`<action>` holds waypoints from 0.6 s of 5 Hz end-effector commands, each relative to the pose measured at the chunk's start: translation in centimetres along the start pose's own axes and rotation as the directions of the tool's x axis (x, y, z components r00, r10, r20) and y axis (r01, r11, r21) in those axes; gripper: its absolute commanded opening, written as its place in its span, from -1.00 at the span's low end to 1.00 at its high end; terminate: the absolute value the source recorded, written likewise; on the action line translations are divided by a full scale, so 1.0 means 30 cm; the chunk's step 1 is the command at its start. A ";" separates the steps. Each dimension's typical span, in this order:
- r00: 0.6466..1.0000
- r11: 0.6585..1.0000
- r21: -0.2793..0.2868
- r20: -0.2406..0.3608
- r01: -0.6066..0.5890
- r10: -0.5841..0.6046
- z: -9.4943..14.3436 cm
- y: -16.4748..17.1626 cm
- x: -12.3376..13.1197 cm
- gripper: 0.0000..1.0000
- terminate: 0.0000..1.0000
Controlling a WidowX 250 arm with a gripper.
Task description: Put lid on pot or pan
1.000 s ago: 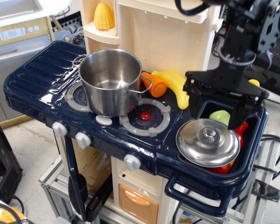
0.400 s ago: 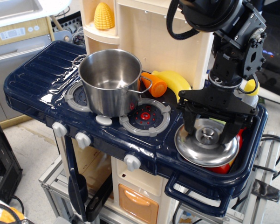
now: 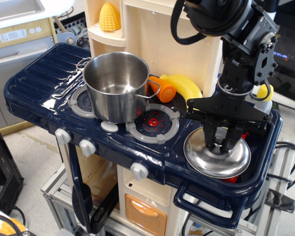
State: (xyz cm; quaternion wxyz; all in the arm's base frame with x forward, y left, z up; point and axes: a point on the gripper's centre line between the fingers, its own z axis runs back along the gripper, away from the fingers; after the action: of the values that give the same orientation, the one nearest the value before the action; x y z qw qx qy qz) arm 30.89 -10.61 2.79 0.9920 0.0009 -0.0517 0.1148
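The round shiny steel lid [image 3: 216,160] lies slightly tilted over the sink basin [image 3: 263,164] at the right end of the toy stove. My gripper [image 3: 220,144] is straight above it, pointing down. Its fingers have come together on the lid's centre knob, which they hide. The tall steel pot [image 3: 115,88] stands open and empty on the left burner, well to the left of the gripper, with wire loop handles at its rim.
A red-centred burner [image 3: 153,121] lies between pot and sink. An orange carrot [image 3: 163,89] and a yellow banana [image 3: 185,86] lie behind it. A toy corn [image 3: 109,17] sits on the shelf. Red toy pieces show under the lid. The cream back wall rises behind the stove.
My gripper came down onto the lid. Its fingers went from wide open to closed on the knob. The lid shifted slightly.
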 end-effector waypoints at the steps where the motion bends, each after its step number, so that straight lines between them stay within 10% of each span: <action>1: 1.000 1.000 -0.001 -0.001 -0.021 0.021 0.104 -0.012 0.017 -1.00 -1.00; 3: 0.994 0.982 0.187 -0.092 -0.036 0.054 0.398 0.113 -0.016 -1.00 -1.00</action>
State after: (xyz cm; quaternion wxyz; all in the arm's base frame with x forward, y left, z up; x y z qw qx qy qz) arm 27.73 -6.42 13.26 0.9862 0.1082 0.0287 0.1222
